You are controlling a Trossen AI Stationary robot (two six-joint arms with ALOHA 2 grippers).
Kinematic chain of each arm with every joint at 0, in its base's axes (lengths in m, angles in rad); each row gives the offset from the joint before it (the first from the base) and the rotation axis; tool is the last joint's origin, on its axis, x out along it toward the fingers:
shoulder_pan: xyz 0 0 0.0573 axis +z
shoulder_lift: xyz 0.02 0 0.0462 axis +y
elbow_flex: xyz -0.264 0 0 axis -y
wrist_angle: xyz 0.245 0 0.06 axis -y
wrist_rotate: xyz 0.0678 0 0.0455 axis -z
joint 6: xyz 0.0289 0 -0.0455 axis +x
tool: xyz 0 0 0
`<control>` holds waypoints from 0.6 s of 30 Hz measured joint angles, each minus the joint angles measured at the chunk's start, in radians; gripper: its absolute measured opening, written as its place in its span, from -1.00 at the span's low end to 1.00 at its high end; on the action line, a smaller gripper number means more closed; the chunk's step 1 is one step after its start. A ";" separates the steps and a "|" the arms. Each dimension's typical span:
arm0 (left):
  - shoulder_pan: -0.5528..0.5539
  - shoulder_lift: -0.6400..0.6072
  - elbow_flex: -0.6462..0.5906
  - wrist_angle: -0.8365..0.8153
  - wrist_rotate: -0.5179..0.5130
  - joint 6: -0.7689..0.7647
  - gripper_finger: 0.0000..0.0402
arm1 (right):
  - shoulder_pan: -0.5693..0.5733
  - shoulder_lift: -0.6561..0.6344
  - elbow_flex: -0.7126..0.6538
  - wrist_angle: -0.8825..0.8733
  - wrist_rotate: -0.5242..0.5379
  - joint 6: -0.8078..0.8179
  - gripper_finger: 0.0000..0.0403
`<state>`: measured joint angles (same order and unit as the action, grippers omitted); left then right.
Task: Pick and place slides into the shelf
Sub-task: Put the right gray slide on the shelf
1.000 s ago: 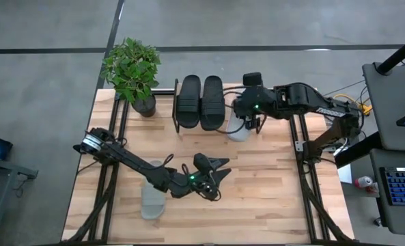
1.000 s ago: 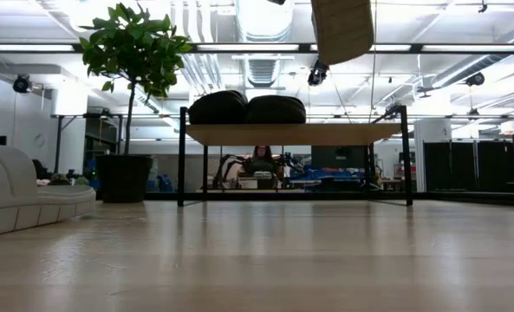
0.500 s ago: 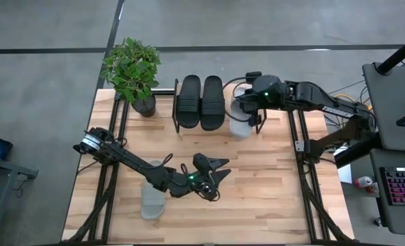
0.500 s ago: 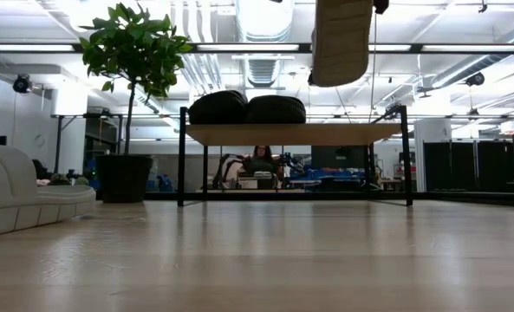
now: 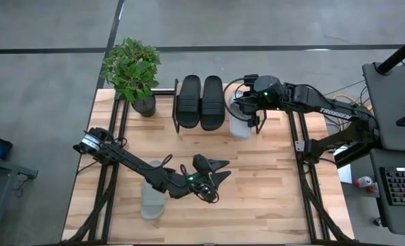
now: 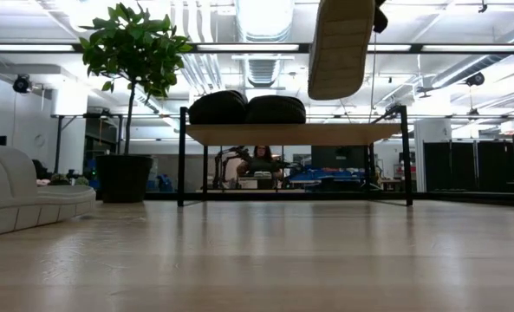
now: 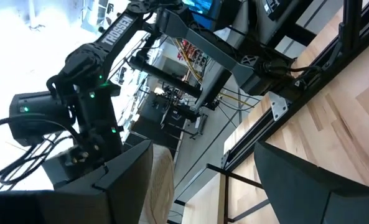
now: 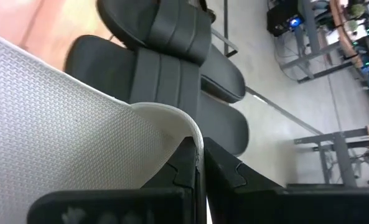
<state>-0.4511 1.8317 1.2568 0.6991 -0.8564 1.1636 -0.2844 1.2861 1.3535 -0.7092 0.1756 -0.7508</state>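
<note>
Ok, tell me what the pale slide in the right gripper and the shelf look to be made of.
Pale slide, pinched in the shut right gripper: probably moulded foam or soft rubber, matte; its footbed shows a fine embossed grain and a thick rounded rim.

Shelf: the top looks like light wood, a flat pale plank with a satin face; its legs look like thin black metal rod, though the finish is hard to judge.
</note>
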 joint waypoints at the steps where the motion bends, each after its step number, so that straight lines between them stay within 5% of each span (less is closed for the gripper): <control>1: -0.001 0.000 0.000 0.000 0.000 0.000 0.31 | -0.008 0.000 -0.008 0.009 0.000 -0.013 -0.96; 18: -0.010 0.000 -0.001 -0.001 -0.005 0.003 0.31 | -0.137 0.002 -0.107 0.135 -0.082 -0.173 -0.96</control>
<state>-0.4606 1.8317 1.2556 0.6983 -0.8611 1.1662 -0.4213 1.2881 1.2469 -0.5739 0.0938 -0.9239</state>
